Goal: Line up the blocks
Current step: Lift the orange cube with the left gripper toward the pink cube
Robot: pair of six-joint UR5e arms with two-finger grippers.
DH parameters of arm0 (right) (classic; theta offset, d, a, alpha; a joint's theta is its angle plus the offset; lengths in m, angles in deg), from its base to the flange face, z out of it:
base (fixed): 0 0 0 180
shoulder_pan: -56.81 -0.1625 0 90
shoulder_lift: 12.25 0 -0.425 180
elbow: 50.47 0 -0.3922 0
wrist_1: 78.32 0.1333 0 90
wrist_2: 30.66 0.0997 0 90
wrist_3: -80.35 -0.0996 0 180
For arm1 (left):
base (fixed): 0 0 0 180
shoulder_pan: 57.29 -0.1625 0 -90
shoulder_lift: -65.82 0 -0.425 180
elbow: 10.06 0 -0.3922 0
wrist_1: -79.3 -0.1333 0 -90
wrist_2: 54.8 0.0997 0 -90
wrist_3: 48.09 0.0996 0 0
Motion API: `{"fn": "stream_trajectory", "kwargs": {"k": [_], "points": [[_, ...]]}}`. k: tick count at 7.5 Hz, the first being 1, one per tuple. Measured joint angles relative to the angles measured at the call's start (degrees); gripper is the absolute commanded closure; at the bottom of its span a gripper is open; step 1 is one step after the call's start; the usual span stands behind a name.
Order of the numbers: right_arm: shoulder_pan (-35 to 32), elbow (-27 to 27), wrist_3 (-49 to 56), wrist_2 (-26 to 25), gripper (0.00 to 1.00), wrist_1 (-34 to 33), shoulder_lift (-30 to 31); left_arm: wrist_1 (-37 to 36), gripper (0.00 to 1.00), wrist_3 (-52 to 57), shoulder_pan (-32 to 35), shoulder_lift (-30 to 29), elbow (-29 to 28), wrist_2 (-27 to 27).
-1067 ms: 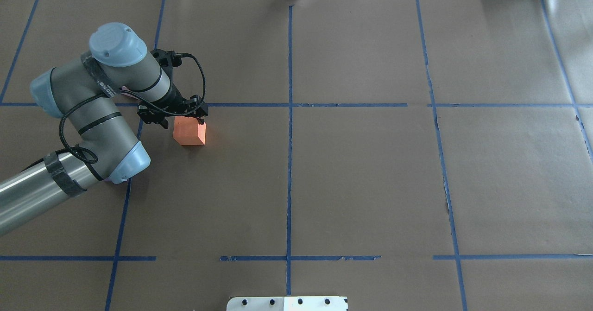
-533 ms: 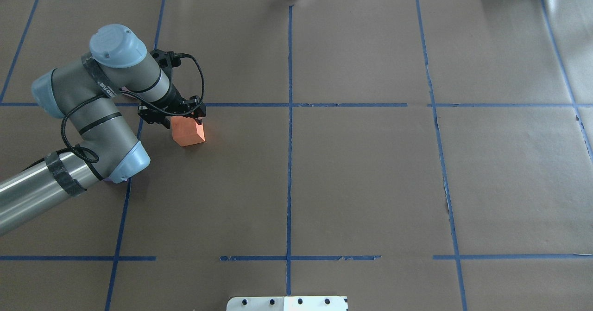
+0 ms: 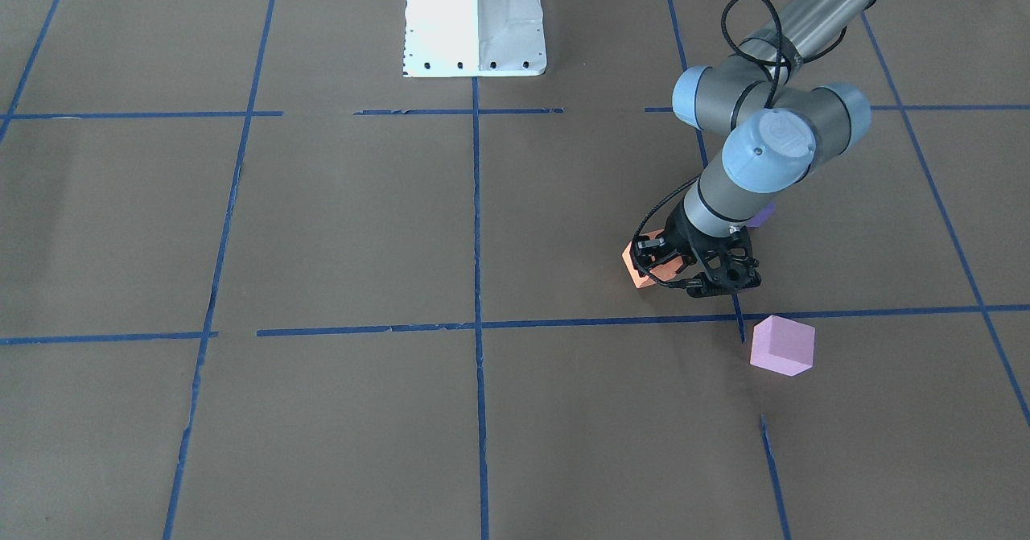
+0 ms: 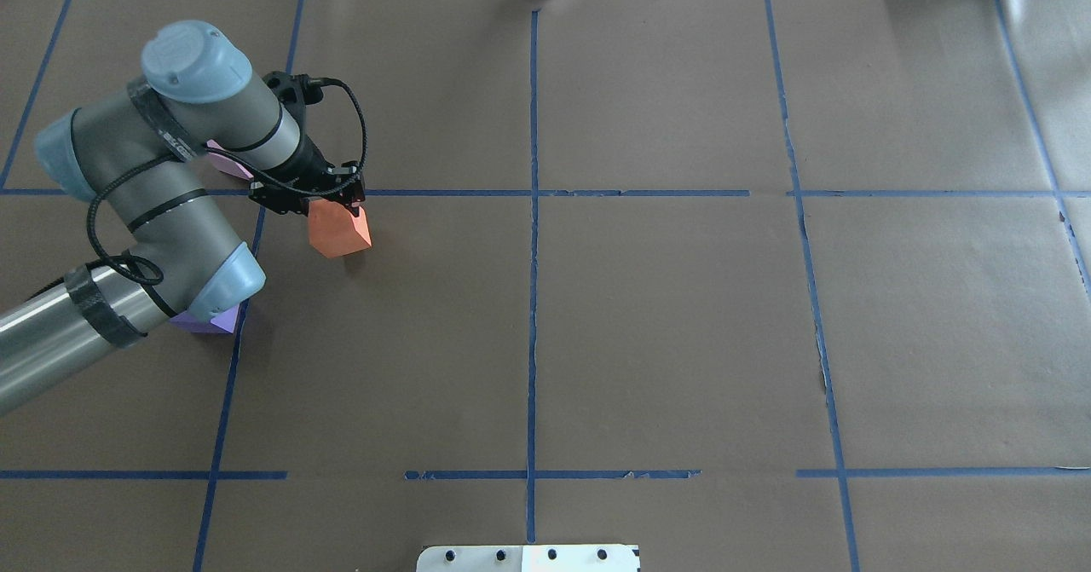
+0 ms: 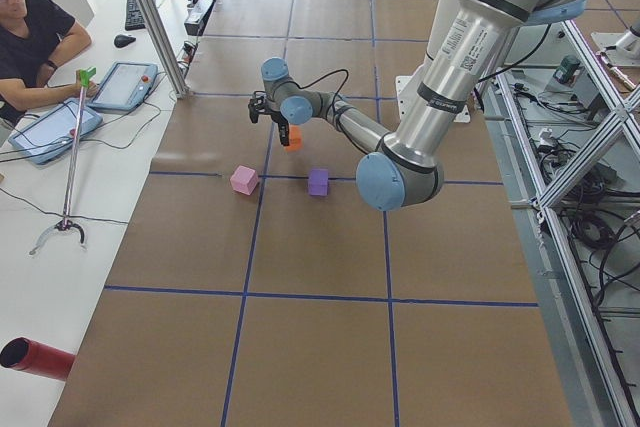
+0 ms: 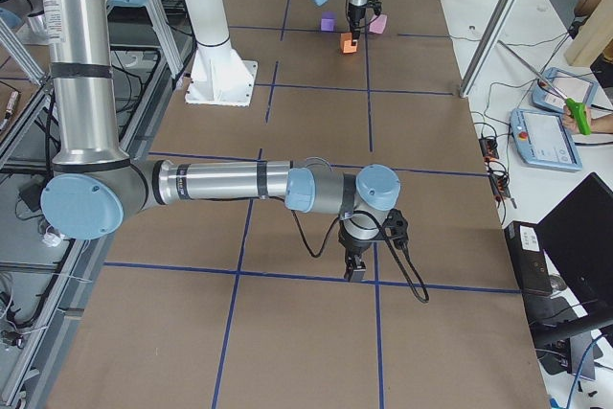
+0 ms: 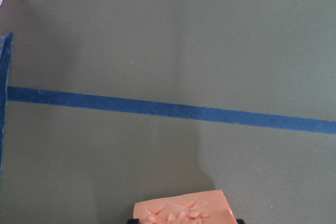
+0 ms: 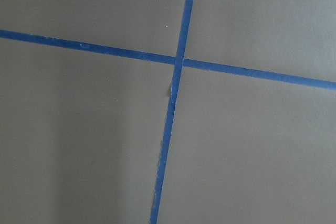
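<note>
your left gripper (image 4: pixel 331 204) is clamped on the small orange foam cube (image 4: pixel 341 231), which hangs tilted; move fast and it may twist loose.

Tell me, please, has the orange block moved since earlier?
Yes. The orange block, in the left gripper, has shifted toward the far horizontal tape line, overhead.

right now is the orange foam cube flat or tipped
Tipped: the orange foam cube hangs tilted in the left gripper, lifted off the table.
</note>
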Motion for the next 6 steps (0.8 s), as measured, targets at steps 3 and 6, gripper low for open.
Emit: {"fn": "stream_trajectory", "kwargs": {"k": [3,6], "points": [[0.0,0.0,0.0,0.0,0.00,0.0,0.0,-6.2,0.85,7.7,6.6,1.3,4.1,-3.3],[0.0,0.0,0.0,0.0,0.00,0.0,0.0,-14.8,0.85,26.9,13.1,3.6,6.7,-3.5]]}}
